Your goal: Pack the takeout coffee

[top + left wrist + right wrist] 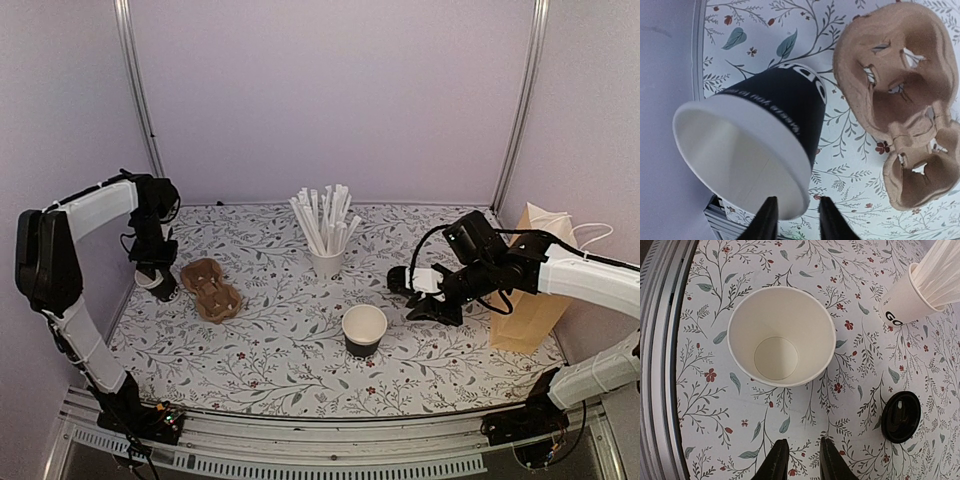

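Near edge of the bench (270,360), middle: the upright black cup (364,325) stands mouth up, white inside.
my right hand (802,441): at 2 o'clock of that cup, hanging above the bench, fingers apart with only the floral cover showing between them.
black lid (900,416): flat on the bench at 1 o'clock of the upright black cup, apart from it and close to my right hand.
my left hand (797,201): far over at 9 o'clock, by the left wall, fingers apart; the white rim of the tipped black cup (775,105) sits in the gap, which is wider than the cup's wall.
tipped black cup: tilted, mouth towards my wrist, base pointing away; whether it rests on the bench I cannot tell.
pulp carrier (211,289): just beside the tipped black cup, at its 3 o'clock.
straw cup (327,263): white, packed with wrapped straws, at 11 o'clock of the upright black cup, farther back.
paper bag (528,300): brown, upright, at 3 o'clock by the bench's right edge.
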Robot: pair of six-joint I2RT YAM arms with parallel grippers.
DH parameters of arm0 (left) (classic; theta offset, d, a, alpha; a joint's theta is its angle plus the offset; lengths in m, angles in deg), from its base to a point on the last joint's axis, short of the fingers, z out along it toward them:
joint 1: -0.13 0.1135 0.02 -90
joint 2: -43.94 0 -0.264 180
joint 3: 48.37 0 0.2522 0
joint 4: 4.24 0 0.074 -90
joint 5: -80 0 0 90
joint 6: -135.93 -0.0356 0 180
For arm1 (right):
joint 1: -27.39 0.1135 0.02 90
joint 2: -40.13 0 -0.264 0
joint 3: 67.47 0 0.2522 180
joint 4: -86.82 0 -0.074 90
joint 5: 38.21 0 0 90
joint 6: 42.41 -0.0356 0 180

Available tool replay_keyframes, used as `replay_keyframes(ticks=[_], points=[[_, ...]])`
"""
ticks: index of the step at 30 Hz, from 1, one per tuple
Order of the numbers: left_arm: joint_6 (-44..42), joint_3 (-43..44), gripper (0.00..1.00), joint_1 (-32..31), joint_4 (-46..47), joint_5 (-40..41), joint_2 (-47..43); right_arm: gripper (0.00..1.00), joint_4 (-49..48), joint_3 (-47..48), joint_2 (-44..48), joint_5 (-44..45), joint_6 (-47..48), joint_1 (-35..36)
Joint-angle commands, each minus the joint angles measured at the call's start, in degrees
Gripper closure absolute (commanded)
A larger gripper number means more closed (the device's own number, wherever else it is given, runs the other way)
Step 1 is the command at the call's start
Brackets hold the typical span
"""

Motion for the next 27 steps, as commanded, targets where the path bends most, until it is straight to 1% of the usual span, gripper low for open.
replay_keyframes(ticks=[1, 4, 8, 13, 16, 20, 22, 24, 27], points=[[0.35, 2.26, 0.6, 0.51, -0.03, 2.45, 0.52, 0.76, -0.86, -0.63, -0.32, -0.13, -0.8, -0.18], [0.46, 2.59, 0.48, 0.52, 0.14, 2.48, 0.72, 0.76, -0.86, -0.65, -0.47, -0.08, -0.82, -0.14], [0.57, 3.3, 0.42, 0.42, 0.27, 2.87, 0.82, 0.76, -0.78, -0.7, -0.34, -0.1, -0.97, -0.14], [0.69, 4.58, 0.42, 0.33, 0.03, 3.51, 0.31, 0.76, -0.77, -0.87, -0.09, 0.18, -1.04, -0.18], [2.09, 7.93, 0.44, -0.21, -0.78, 5.15, -1.1, 0.76, -1.12, -0.55, 0.41, 0.48, -1.63, -0.24], [0.23, 13.34, 0.45, -1.91, 3.04, 5.27, -4.96, 0.77, -3.47, 0.33, 1.14, 2.84, -3.35, -2.29], [-1.87, 14.67, 0.44, -4.32, 6.14, 4.06, -7.16, 0.77, -3.88, 1.58, 1.42, 3.08, -3.99, -3.9], [-4.24, 14.89, 0.44, -8.64, 9.68, 3.41, -9.63, 0.77, -3.81, 2.24, 1.93, 2.83, -4.69, -5.04], [-6.77, 15.51, 0.43, -14.99, 12.59, 6.3, -12.01, 0.77, -2.93, 2.06, 2.43, 2.69, -4.67, -5.59]])
